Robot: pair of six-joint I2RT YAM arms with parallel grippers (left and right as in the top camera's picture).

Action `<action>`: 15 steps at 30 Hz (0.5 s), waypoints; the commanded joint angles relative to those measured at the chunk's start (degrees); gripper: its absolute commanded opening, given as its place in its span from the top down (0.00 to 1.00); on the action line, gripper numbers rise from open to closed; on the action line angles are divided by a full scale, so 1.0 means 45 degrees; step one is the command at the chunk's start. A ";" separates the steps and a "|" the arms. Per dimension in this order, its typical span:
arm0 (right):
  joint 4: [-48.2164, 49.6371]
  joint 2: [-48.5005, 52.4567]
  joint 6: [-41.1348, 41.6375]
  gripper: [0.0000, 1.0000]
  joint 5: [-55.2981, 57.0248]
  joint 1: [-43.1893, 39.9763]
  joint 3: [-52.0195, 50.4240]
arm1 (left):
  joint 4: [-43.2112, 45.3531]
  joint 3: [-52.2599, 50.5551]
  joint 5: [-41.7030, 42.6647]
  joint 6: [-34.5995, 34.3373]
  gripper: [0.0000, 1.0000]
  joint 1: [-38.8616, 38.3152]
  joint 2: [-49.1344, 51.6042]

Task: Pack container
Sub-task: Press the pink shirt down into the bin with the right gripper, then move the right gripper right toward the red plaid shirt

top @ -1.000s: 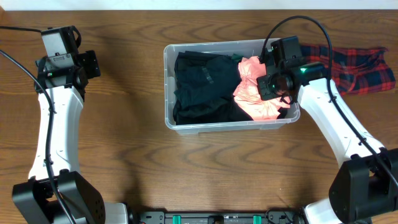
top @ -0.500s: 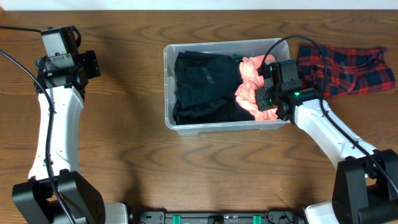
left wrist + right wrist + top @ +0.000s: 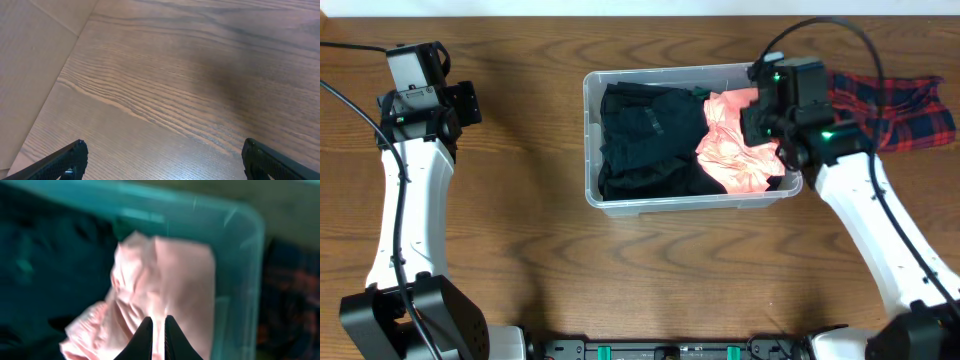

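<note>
The clear container (image 3: 588, 120) stands at the table's middle back. Dark clothes (image 3: 645, 140) fill its left and middle, and a pink cloth (image 3: 735, 150) lies crumpled at its right end. My right gripper (image 3: 765, 125) hovers over the container's right end, above the pink cloth. In the right wrist view the gripper (image 3: 158, 325) has its jaws almost together with nothing between them; the pink cloth (image 3: 170, 275) and the container's rim (image 3: 250, 255) lie below. My left gripper (image 3: 465, 103) is far left, open and empty over bare wood (image 3: 167, 165).
A red and dark plaid cloth (image 3: 895, 105) lies flat on the table just right of the container, behind my right arm. The table's far left edge shows in the left wrist view (image 3: 55, 75).
My right gripper has lifted out of the container's right end and moved back toward its far right corner. The pink cloth stays in the container. The left arm has not moved.
</note>
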 commanded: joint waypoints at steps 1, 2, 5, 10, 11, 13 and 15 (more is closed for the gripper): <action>0.0131 0.0228 -0.0024 0.92 -0.0194 0.0141 0.0024 | -0.0044 0.0015 -0.0155 -0.0121 0.02 0.0029 0.0049; 0.0262 0.0364 -0.0024 0.92 -0.0257 0.0141 0.0005 | -0.0044 0.0015 -0.0155 -0.0121 0.02 0.0029 0.0053; 0.0782 0.0962 -0.0029 0.92 -0.0505 0.0141 -0.0039 | -0.0044 0.0015 -0.0155 -0.0121 0.02 0.0029 0.0053; 0.1287 0.2336 -0.0034 0.91 -0.2127 0.0262 -0.0039 | -0.0044 0.0015 -0.0155 -0.0121 0.02 0.0029 0.0053; 0.1287 0.2652 -0.0034 0.91 -0.2346 0.0316 -0.0039 | -0.0044 0.0015 -0.0155 -0.0121 0.02 0.0029 0.0053; 0.1273 0.3215 -0.0029 0.90 -0.2424 0.0408 -0.0039 | -0.0044 0.0015 -0.0155 -0.0121 0.02 0.0029 0.0049; 0.1229 0.3823 -0.0117 0.90 -0.2414 0.0471 -0.0039 | -0.0044 0.0015 -0.0155 -0.0121 0.02 0.0029 0.0049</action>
